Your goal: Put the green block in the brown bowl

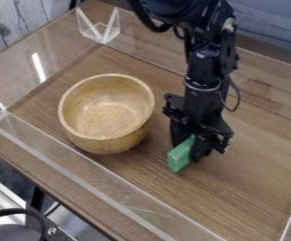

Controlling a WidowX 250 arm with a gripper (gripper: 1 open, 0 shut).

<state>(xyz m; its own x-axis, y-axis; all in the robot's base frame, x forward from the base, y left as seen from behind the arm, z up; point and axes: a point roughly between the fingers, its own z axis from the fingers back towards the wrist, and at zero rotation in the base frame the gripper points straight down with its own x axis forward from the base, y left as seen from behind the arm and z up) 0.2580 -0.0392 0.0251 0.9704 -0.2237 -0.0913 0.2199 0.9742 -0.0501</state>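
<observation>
Between the black gripper's downward-pointing fingers lies the slim bright-green rectangular block on the wooden table, apparently lined up for a grasp; I cannot tell whether they clamp it. Beside them to the left, close by, stands the round light-tan wooden bowl, empty.

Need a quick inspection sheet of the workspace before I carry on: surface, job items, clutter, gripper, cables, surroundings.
Surface: wooden table, bordered by clear acrylic walls.
Job's things: green block on the table, outside and right of the brown bowl; the bowl is upright with nothing in it.
Clutter: small clear acrylic piece at the far edge.
Gripper: gripper points down over the block's upper end; whether its jaws are closed on the block cannot be told.
Cables: black cabling running down the arm.
Surroundings: white plank wall at the far left; dark objects at the bottom left, unclear.
</observation>
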